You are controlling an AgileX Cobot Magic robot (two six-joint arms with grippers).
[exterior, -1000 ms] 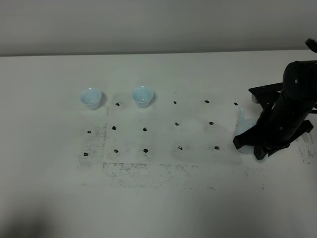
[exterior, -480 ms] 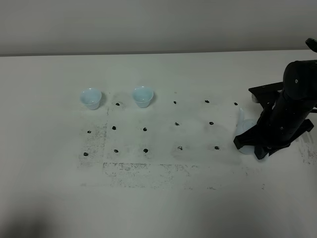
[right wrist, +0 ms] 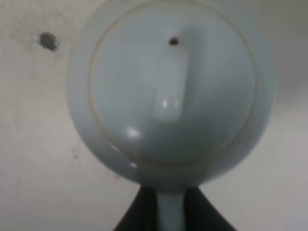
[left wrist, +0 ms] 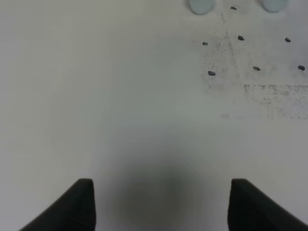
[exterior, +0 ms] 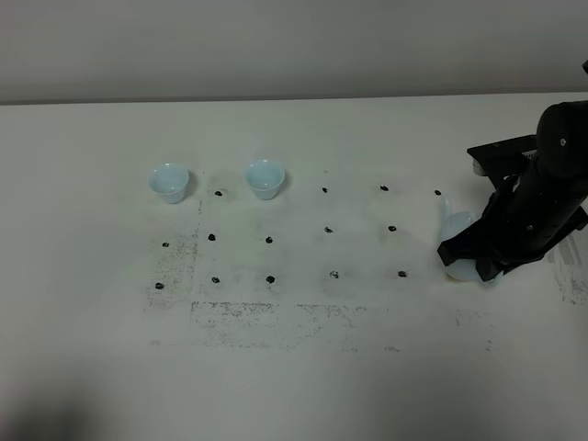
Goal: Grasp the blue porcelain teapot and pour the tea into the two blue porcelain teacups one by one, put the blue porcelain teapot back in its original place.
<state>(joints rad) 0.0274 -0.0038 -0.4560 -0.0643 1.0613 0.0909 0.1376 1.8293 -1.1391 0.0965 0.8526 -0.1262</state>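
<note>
Pinching the blue porcelain teapot [right wrist: 171,91] by its handle, the right end effector [right wrist: 169,211] is rising slightly, apparently starting the lift.

Looks straight down on a pale blue-white glazed round porcelain teapot [right wrist: 171,91] that fills most of the view. Shows its round lid [right wrist: 120,86] seated flush, with an elongated glossy knob [right wrist: 169,86] across the middle and 1 small dark vent hole [right wrist: 173,41] just past the knob's end. Catches the thin handle [right wrist: 169,204] pinched in the black gripper [right wrist: 169,219], 2 dark fingers [right wrist: 137,219] pressed against either side. Leaves pale, speckled tabletop [right wrist: 29,144] around the pot, marked with 1 black dot [right wrist: 48,41] near its body.
</note>
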